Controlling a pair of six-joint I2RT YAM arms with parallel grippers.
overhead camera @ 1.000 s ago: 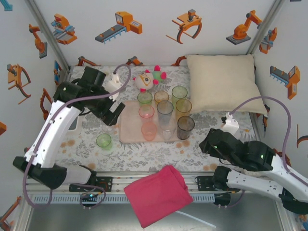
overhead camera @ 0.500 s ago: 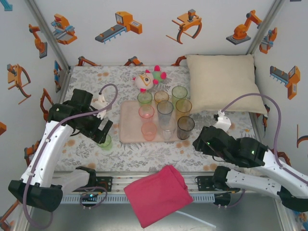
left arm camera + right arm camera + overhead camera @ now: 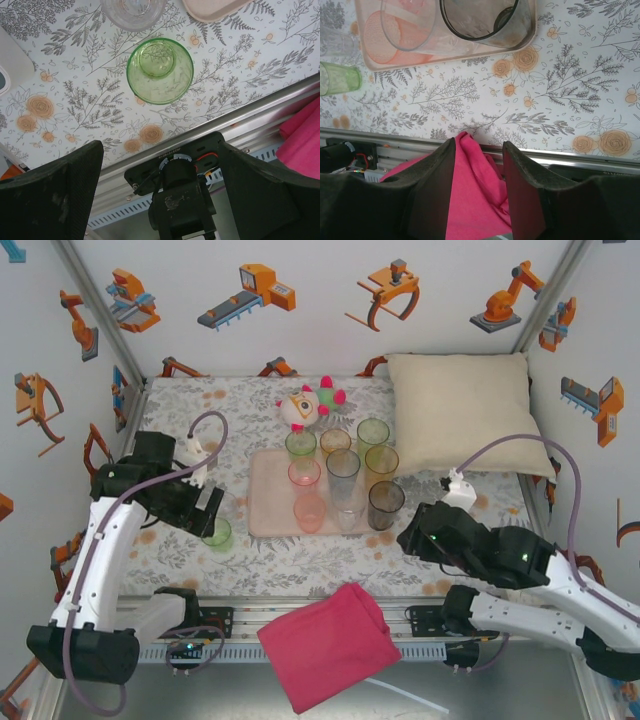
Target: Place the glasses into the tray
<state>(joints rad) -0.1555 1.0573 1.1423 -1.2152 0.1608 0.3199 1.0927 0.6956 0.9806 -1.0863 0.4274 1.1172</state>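
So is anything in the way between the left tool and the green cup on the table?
No, nothing I can see. The left tool hangs open by the green cup, with nothing between them. A clear glass stands close beside the cup, near the tray corner, so it might get bumped.

The surface (image 3: 300, 560) is white, printed with grey fern sprigs and orange roses. The tray (image 3: 268, 495) is pale pink-beige. One tumbler (image 3: 160, 70) is translucent green, another (image 3: 385, 505) smoky grey, a third (image 3: 309, 510) pink, a fourth (image 3: 381, 462) amber-yellow. The pillow (image 3: 462, 415) is cream, the crumpled cloth (image 3: 328, 645) magenta.
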